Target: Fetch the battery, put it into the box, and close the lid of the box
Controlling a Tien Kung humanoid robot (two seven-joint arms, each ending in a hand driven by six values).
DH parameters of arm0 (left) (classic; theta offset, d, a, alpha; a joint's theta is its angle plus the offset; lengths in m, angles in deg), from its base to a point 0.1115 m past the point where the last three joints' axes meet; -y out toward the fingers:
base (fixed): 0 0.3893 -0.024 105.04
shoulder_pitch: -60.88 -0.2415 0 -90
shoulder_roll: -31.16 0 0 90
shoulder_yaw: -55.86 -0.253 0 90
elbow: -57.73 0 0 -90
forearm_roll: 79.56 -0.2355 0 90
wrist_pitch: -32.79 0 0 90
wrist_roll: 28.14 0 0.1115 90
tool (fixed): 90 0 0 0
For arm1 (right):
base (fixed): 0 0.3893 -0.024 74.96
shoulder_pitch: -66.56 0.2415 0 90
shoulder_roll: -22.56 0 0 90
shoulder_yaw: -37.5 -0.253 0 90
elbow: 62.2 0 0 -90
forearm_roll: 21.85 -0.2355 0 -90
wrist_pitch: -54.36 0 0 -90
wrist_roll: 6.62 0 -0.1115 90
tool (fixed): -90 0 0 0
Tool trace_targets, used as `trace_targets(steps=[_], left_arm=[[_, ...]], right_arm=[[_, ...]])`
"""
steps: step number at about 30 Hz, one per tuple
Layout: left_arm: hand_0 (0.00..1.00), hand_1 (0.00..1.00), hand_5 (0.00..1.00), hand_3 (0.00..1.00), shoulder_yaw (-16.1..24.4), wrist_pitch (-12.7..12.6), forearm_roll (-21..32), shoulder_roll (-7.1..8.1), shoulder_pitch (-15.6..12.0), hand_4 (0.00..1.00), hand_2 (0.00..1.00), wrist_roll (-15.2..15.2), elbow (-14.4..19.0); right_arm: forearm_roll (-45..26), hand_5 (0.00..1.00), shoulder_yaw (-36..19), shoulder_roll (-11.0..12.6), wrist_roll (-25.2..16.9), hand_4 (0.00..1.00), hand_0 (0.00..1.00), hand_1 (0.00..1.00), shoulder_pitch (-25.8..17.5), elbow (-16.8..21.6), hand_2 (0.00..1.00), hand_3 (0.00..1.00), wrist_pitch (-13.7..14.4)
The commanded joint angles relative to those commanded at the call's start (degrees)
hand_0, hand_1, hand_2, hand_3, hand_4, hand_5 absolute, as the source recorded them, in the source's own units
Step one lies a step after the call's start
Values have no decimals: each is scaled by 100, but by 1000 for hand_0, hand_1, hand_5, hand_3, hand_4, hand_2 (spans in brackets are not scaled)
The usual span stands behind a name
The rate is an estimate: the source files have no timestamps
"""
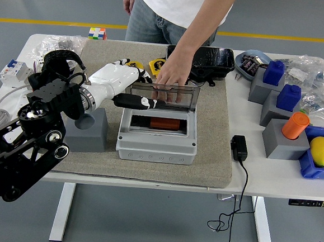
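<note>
While the left arm reaches in from the left edge, its white left hand (125, 80) sits at the box's upper left corner, fingers extended and close together, a dark thumb laid along the front of the clear lid (163, 96). That lid stands nearly upright over the grey box (157, 135), and the orange battery (164, 123) lies inside the open compartment. Just above, a person's hand (173, 77) is behind the lid, fingers seen through it. Further right, a black adapter (238, 147) lies on the table (259, 173).
</note>
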Motion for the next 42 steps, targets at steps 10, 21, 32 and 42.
trace_targets(steps=[10, 21, 32, 42], left_arm=[[981, 799, 998, 767, -273, 569, 917, 418, -13, 998, 758, 377, 499], [997, 816, 998, 775, -884, 673, 1648, 1086, 312, 998, 770, 329, 922], [998, 823, 998, 779, -1256, 712, 1707, 1149, 316, 998, 772, 310, 839], [917, 818, 998, 771, -415, 107, 1230, 837, 105, 998, 768, -331, 861]], right_arm=[[15, 998, -85, 35, -5, 998, 895, 892, 6, 0, 852, 887, 33], [8, 998, -116, 65, -10, 998, 893, 892, 25, 0, 852, 886, 57], [17, 998, -170, 78, -1, 998, 889, 889, 50, 0, 850, 886, 73], [29, 998, -186, 46, -8, 998, 888, 888, 67, 0, 850, 882, 80]])
